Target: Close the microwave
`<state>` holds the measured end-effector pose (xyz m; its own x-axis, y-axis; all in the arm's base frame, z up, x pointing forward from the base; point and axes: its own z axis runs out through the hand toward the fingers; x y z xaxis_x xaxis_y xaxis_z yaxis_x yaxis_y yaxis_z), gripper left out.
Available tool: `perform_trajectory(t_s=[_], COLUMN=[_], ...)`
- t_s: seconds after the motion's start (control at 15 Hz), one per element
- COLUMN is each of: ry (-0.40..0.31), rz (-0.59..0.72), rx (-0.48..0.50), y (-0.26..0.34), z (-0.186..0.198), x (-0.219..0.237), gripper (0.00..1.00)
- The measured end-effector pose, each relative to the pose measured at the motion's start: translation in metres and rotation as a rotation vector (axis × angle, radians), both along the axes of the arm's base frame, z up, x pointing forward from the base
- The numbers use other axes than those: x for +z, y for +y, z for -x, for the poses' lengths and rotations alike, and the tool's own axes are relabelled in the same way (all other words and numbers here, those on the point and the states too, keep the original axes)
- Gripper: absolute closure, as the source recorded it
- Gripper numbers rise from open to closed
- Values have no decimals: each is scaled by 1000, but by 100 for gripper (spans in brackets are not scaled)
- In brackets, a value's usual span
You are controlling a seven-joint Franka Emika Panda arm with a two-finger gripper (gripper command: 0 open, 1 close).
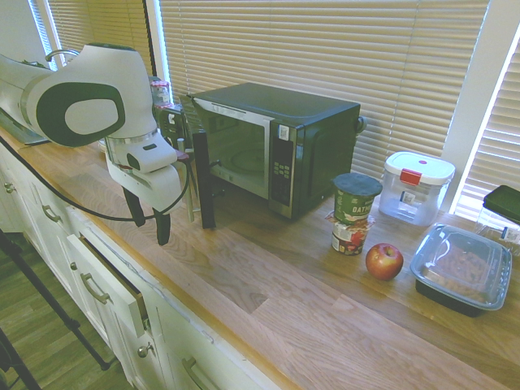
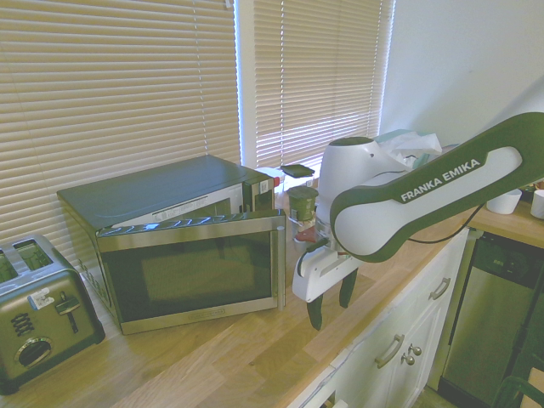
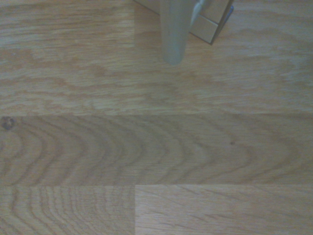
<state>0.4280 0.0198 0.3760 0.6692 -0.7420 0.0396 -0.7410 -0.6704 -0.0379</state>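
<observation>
- Microwave (image 1: pixel 276 142): you see the black box standing on the wooden counter (image 1: pixel 268 276) in front of the window blinds (image 1: pixel 325 49). In the second exterior view it fills the middle of the picture, with a toaster (image 2: pixel 38 319) at its 9 o'clock.
- Door (image 2: pixel 200 272): it stands swung well out from the body, hinged on the toaster side. In the first exterior view you see it nearly edge-on as a dark upright slab (image 1: pixel 201 179), so the oven cavity is exposed. The closing has not been done.
- Handle (image 1: pixel 190 191): a pale vertical bar on the free edge of the door, just beside the gripper. In the wrist view its lower end shows as a grey rod (image 3: pixel 173 32) above bare wood.
- Gripper (image 1: pixel 149 218): it hangs above the counter, fingers pointing down, at about 9 o'clock of the door's free edge in the first exterior view. The two dark fingers (image 1: pixel 162 227) stand apart with a clear gap, and you can see nothing between them. No contact with the door is visible.
- Bystanders: at 3 o'clock of the microwave in the first exterior view you find two stacked cans (image 1: pixel 353 213), an apple (image 1: pixel 384 261), a lidded white tub (image 1: pixel 417 187) and a clear food tray (image 1: pixel 463 268), all clear of the door's swing.
- Remaining work, as a judgement: the whole push is left. You would bring the fingers against the door's outer face near the handle and sweep it shut until it latches.
</observation>
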Motion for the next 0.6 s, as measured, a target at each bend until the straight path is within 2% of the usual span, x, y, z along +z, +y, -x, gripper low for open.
perform_trajectory(t_s=[0.27,0.6], ry=[-10,-71], rz=[16,83], rx=[32,118], y=[2,31], z=[-1,-3], x=[1,12], gripper=[0,0])
